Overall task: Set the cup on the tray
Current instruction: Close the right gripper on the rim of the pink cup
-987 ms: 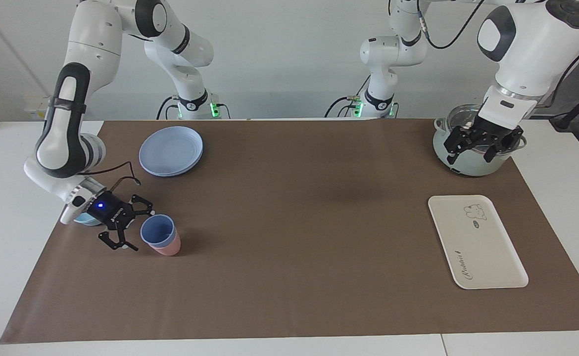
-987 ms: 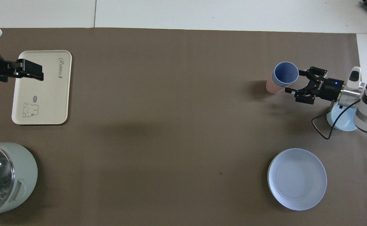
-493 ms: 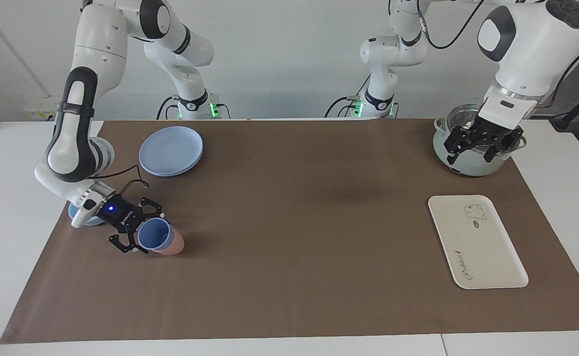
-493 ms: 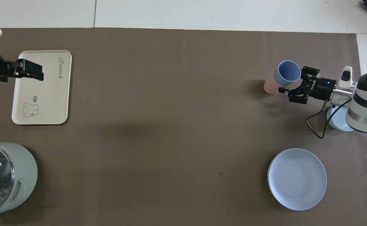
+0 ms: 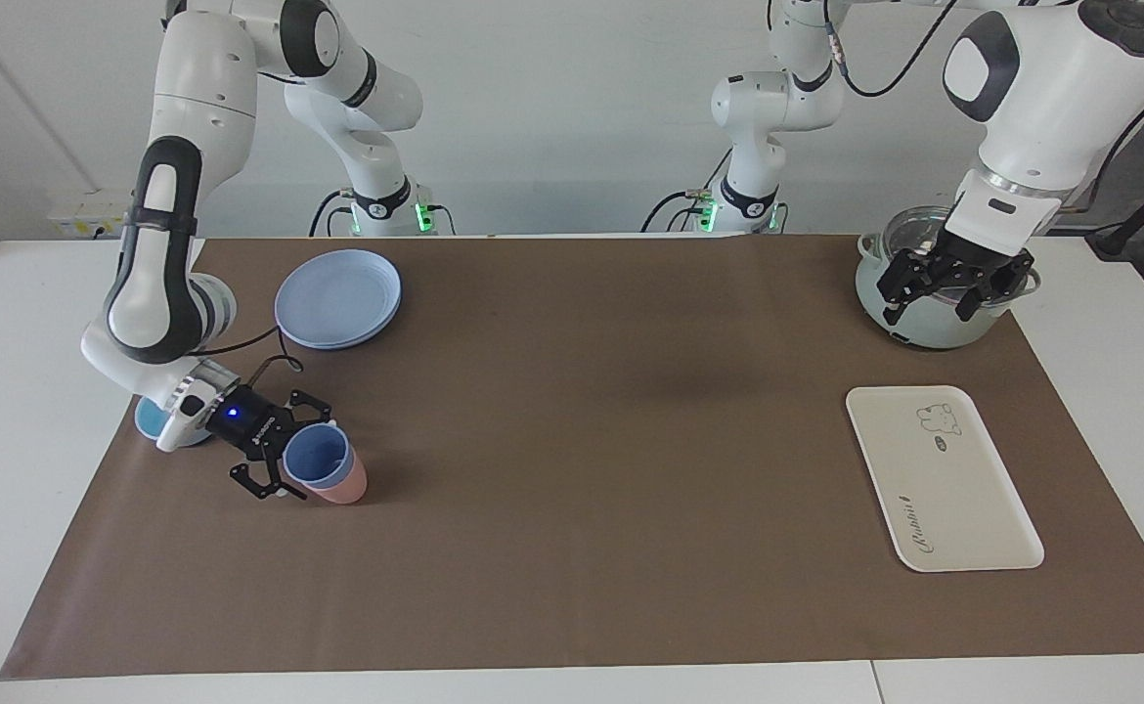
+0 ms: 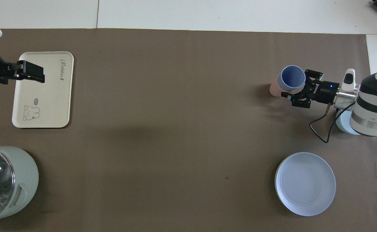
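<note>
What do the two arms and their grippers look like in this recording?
Both arms are glossy white with dark grey joint panels. The right gripper is black, with a blue light and a looping black cable; the left gripper is black too. Green lights glow at both bases.

Robotics lab, two bench-mounted arms, brown-papered table, bare white wall

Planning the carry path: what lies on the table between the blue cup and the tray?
Nothing: from the cup to the tray only bare brown mat shows, clearest in the overhead view.
</note>
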